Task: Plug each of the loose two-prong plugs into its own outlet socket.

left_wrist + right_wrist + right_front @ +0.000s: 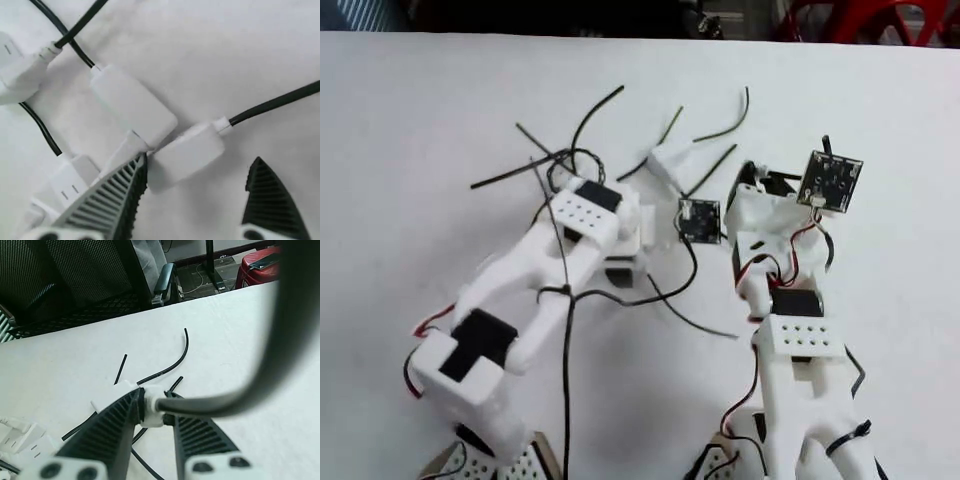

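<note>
White printed arm shells (535,265), black servos (480,340), red-black wiring (752,380), dark ribbed gripper fingers (117,192).

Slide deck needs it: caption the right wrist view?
Right gripper shut on a white plug with black cord, loose cords on the table beyond.

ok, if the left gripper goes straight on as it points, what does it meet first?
Probably the white plug lying between the open fingers of the left gripper, its black cord trailing off; the table sits right beneath. Depth is unclear.
</note>
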Robot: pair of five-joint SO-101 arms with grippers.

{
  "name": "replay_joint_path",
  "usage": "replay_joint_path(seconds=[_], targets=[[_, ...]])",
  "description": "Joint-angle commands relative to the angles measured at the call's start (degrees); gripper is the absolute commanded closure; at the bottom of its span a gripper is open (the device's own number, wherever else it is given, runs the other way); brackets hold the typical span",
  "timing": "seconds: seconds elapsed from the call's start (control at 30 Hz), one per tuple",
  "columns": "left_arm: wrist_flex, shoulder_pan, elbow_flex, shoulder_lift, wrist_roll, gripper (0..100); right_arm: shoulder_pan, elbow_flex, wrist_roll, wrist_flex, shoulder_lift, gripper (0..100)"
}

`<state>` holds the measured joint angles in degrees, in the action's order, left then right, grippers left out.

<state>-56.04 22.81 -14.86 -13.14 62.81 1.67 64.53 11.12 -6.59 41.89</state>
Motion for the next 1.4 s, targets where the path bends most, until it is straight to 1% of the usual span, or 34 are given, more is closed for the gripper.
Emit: replay_joint_path(seconds=[0.0, 0.1, 0.2, 0.37, 0.43, 0.5, 0.63, 0.7, 0.93, 1.07, 1.23, 1.3, 1.37], targets=[[3.5, 0.3, 1.9, -2.9, 0.1, 75, -0.3, -0.7, -0.5, 1.3, 0.2, 98.0], [4.6, 1.2, 1.6, -3.6, 0.1, 83, -0.3, -0.7, -0.5, 1.3, 0.2, 98.0], [2.8, 1.7, 1.5, -3.0, 0.1, 89, -0.3, -0.7, -0.5, 1.3, 0.2, 98.0], [0.0, 3.8, 1.4, -3.5, 0.0, 89, -0.3, -0.7, -0.5, 1.3, 0.2, 98.0], [0.4, 4.4, 0.7, -3.5, -2.5, 89, -0.3, -0.7, -0.5, 1.3, 0.2, 98.0], [1.6, 4.4, 1.1, -3.5, -6.3, 86, -0.3, -0.7, -0.5, 1.3, 0.2, 98.0], [6.8, 2.2, 1.9, -3.5, -12.6, 71, -0.3, -0.7, -0.5, 1.2, 0.2, 98.0], [8.5, 1.5, 2.8, -3.5, -15.3, 71, -0.3, -0.7, -0.5, 1.2, 0.2, 98.0], [8.5, 1.2, 3.2, -4.3, -14.6, 71, -0.3, -0.7, -0.5, 1.1, 0.2, 98.0], [5.1, 1.4, 4.5, -6.5, -9.4, 73, -0.3, -0.7, -0.5, 1.1, 0.2, 98.0], [-4.7, 3.6, 5.6, -6.8, -3.9, 81, -0.3, -0.7, -0.5, 1.1, 0.2, 98.0], [-7.9, 4.8, 6.0, -6.5, -5.2, 82, -0.3, -0.7, -0.5, 1.1, 0.2, 98.0], [-9.0, 5.3, 6.2, -6.4, -9.8, 81, -0.3, -0.7, -0.5, 1.1, 0.2, 98.0]])
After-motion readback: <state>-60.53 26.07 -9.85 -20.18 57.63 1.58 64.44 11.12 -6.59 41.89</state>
